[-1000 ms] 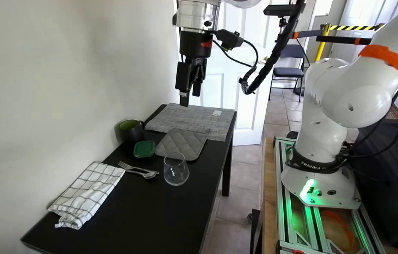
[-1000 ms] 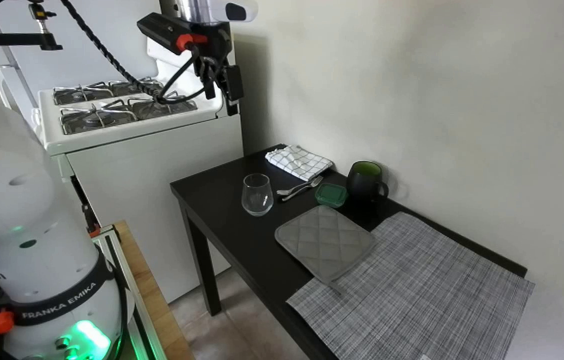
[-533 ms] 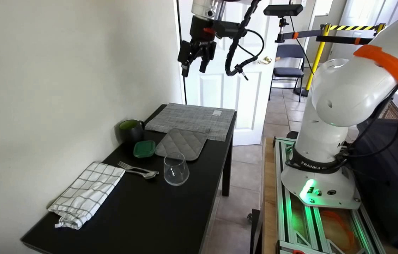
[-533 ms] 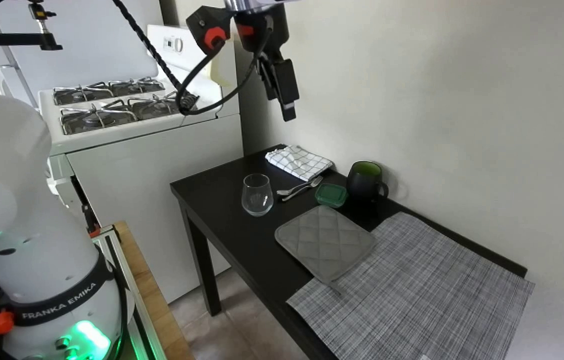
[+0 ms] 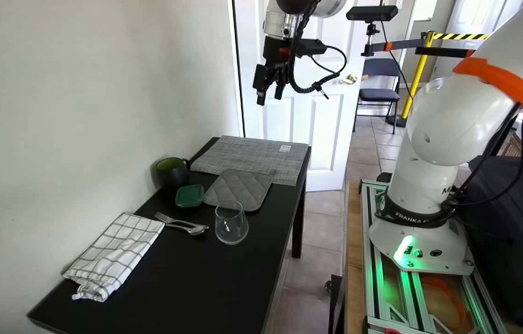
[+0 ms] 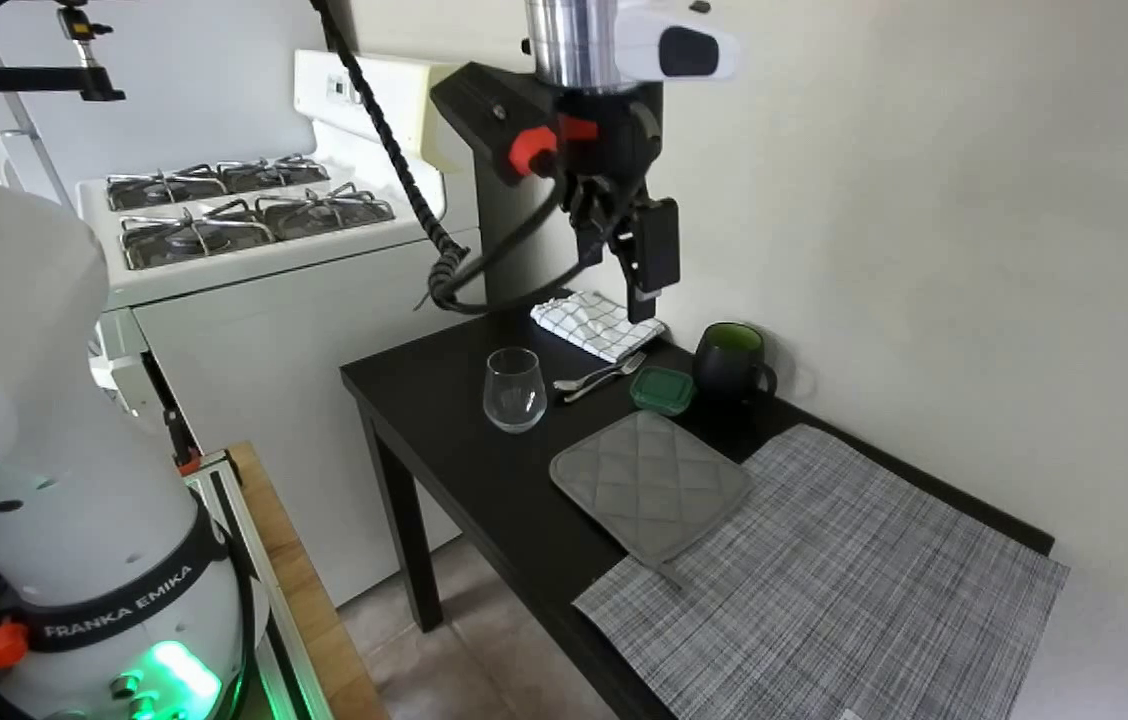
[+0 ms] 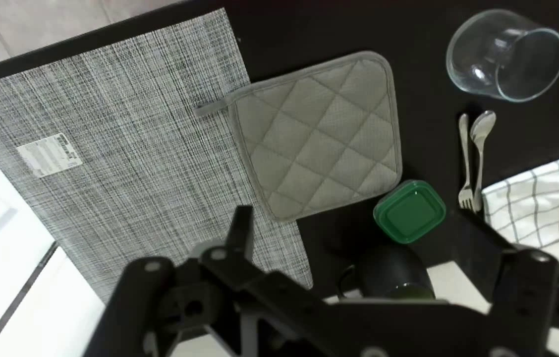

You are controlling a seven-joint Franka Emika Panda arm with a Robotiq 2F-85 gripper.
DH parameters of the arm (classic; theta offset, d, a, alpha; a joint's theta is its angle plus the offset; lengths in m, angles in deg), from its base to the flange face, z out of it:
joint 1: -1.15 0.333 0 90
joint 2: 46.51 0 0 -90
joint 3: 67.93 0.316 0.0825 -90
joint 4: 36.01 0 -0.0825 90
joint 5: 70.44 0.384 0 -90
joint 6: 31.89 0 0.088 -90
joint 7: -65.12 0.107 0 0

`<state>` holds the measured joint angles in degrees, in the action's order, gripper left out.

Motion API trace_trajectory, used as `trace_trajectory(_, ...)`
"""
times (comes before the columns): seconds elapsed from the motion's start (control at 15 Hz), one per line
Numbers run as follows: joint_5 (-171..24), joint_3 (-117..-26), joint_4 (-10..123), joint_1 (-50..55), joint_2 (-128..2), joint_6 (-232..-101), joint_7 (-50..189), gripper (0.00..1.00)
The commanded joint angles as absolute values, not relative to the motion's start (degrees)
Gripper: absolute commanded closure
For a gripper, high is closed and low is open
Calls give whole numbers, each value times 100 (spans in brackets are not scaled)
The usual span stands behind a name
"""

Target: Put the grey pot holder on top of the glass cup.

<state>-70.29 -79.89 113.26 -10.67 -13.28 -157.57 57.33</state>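
Note:
The grey pot holder (image 5: 241,188) is a square quilted pad lying flat on the black table, one side and its loop overlapping the grey woven mat. It also shows in the wrist view (image 7: 316,139). The glass cup (image 6: 514,395) is clear and stands upright beside the pot holder, apart from it; the wrist view shows it at upper right (image 7: 502,57). My gripper (image 5: 269,99) hangs in the air well above the table, fingers pointing down. In the wrist view, its fingers are wide apart with nothing between them. Nothing hides the pot holder.
The grey woven mat (image 6: 854,570) covers one table end. A dark mug (image 5: 173,174) and a green-lidded container (image 7: 410,211) stand near the wall. A fork and spoon (image 5: 182,223) lie near the glass. A white checked towel (image 5: 115,255) lies further along the wall side.
My gripper has moved rightward in both exterior views, from the towel side toward the pot holder and mat side. It stays empty. The things on the table have not moved.

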Motion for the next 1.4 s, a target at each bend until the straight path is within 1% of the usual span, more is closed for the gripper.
trace_trajectory(0.0,-6971,-8434,10932,-788,-2004,-15327,4670,0)
trace_trajectory(0.33,-6993,-8625,10513,-704,-2741,-14679,3612,0)
trace_trajectory(0.4,-7022,-8495,10819,-829,-2363,-14966,3963,0)
trace_trajectory(0.8,-7018,-8506,10603,-799,-2709,-14865,3722,0)
trace_trajectory(1.0,-6533,-8761,10442,-763,-3083,-15202,3431,0)
trace_trajectory(1.2,-6003,-8967,10320,-661,-3409,-15648,2595,0)
trace_trajectory(1.33,-5649,-9011,10150,-683,-3733,-15726,2105,0)
